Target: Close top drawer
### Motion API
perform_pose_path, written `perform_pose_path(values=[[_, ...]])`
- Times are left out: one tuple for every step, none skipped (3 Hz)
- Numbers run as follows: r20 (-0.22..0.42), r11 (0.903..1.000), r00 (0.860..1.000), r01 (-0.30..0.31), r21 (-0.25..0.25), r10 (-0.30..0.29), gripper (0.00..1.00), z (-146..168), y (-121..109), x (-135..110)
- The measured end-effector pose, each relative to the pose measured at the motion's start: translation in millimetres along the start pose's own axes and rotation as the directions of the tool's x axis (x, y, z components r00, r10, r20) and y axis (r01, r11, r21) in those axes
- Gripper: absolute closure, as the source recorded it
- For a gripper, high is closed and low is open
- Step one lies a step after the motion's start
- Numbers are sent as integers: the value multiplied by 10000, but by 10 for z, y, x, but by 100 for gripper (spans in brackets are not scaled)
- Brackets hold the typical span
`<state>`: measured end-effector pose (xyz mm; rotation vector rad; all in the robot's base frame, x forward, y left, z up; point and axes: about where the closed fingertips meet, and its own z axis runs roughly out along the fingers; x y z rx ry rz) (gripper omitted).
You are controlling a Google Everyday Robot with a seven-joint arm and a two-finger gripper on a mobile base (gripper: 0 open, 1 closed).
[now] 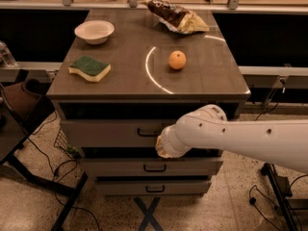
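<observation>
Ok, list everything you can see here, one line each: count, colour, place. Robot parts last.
top drawer: 1, grey with black handle, just under the cabinet top
lower drawers: 2, grey with black handles, stacked below the top drawer
cabinet top: 1, grey-brown, carries the small items
bowl: 1, white, back left of the top
sponge: 1, green on yellow, front left
orange: 1, orange, right of centre
snack bag: 1, brown and yellow, back right
arm: 1, white, reaching in from the right
pincer: 1, pale, at the arm's tip by the top drawer's front, right of its handle
</observation>
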<state>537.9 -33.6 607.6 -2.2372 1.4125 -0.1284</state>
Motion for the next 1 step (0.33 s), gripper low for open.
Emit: perform_pose_path(values=[[0,10000,10000,0,0,0,100,0,0,0]])
